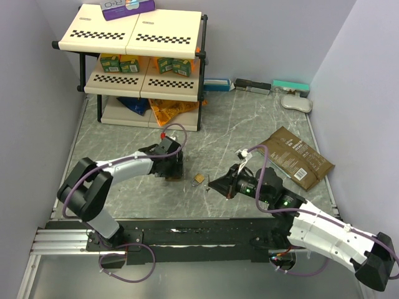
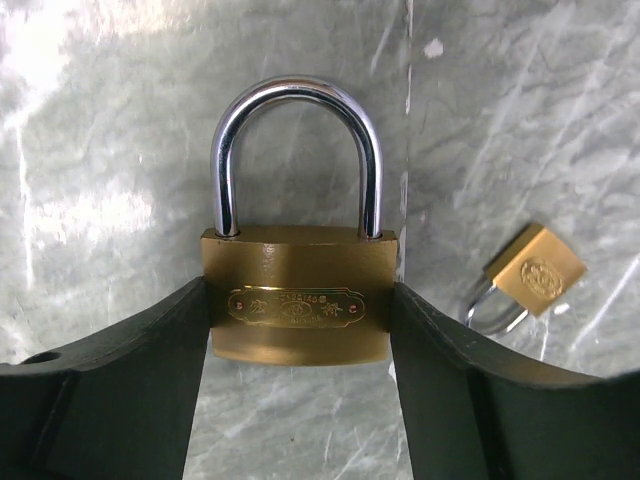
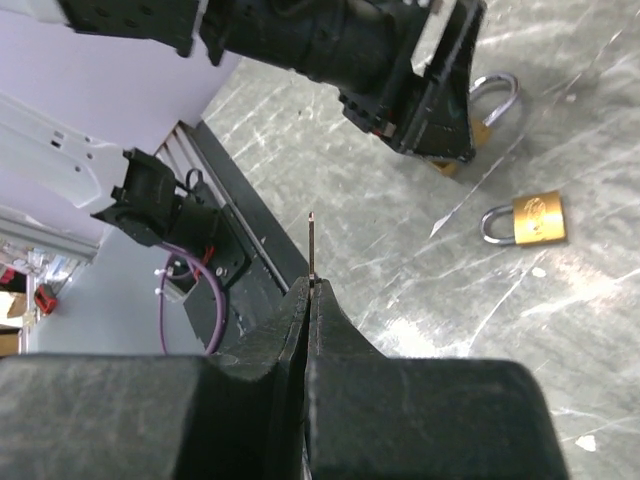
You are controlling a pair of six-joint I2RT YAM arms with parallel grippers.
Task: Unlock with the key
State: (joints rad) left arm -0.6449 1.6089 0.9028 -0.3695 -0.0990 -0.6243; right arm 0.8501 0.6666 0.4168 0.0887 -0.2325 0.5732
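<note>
Key (image 3: 313, 250): a thin dark blade standing straight up out of the right gripper (image 3: 310, 288), at centre frame in the right wrist view. The jaws are pressed tight together on its lower end and a good length of it shows above them.

Larger brass padlock (image 2: 297, 275): at centre frame in the left wrist view, shackle seated in the body. The left gripper (image 2: 298, 305) spans it widely, one finger against each side of the body. It appears to rest on the marbled table (image 2: 100, 150).

Smaller brass padlock (image 2: 535, 272): lies loose at right of frame, apart from both grippers.

Step, as judged: lock braced, key in hand, insertion not begun. In the right wrist view the key tip is well apart from the held lock, which sits at the upper right of frame.

Next move calls for bringing the key tip to the keyway and lining the blade up with it. No view shows the keyway. The blade is thin, so slipping in the grip is a risk.

Writing: there is an embossed cartouche on the larger lock's face, characters not legible. The smaller lock carries a round emblem, unreadable. On the purple box (image 1: 128, 7) on the top shelf, only part of the white lettering shows.
</note>
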